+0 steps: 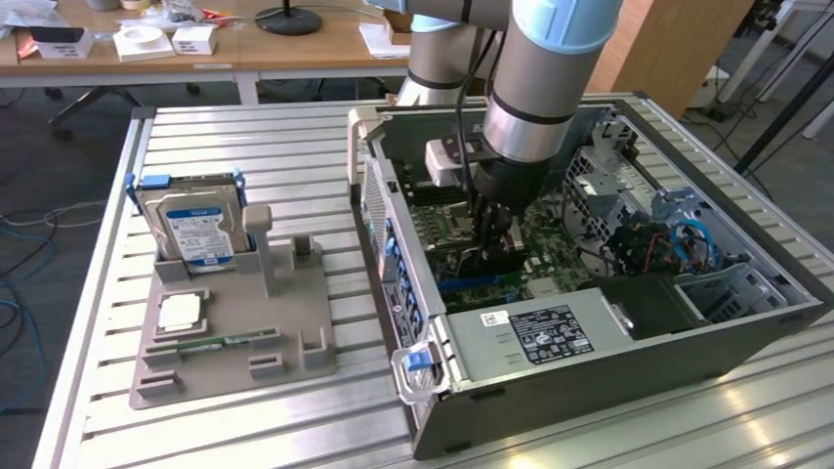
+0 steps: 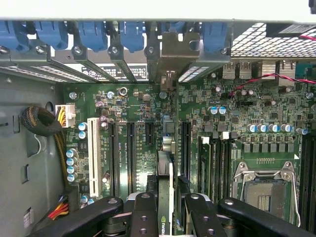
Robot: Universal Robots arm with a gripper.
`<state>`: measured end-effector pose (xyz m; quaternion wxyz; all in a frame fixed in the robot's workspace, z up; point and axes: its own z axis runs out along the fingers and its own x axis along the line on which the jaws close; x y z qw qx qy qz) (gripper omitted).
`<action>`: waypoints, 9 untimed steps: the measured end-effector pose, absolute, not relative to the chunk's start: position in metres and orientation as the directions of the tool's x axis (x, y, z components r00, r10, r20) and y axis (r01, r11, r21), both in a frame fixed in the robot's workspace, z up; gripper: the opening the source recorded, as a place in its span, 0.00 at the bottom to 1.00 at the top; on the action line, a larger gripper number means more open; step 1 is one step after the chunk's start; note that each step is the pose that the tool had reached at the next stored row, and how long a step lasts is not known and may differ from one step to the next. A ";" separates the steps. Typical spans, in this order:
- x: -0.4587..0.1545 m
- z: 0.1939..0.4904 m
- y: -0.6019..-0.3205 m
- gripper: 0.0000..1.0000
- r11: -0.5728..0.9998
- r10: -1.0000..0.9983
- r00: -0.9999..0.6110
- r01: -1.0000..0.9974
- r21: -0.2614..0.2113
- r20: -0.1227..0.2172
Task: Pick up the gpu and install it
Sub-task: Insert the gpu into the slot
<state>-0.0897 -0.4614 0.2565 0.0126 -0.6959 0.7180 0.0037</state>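
the gripper (image 2: 165,205) is clamped on the gpu (image 2: 165,170), which stands edge-on inside the computer case (image 1: 612,376) on the exterior view's right, just above the motherboard (image 2: 232,123) slots. the card looks light, stiff and fragile, best gripped along its bare upper edge.

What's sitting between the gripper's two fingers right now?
The gpu, standing edge-on and clamped in the gripper, just above the motherboard and its slots. The wrist view shows it.
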 end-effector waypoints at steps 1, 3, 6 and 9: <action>-0.090 0.257 -0.461 0.26 0.031 -0.999 -0.031 -0.999 -0.012 -0.023; -0.090 0.257 -0.461 0.26 0.031 -0.999 -0.031 -0.999 -0.012 -0.023; -0.090 0.257 -0.461 0.26 0.031 -0.999 -0.031 -0.999 -0.012 -0.023; -0.090 0.257 -0.461 0.26 0.031 -0.999 -0.031 -0.999 -0.012 -0.023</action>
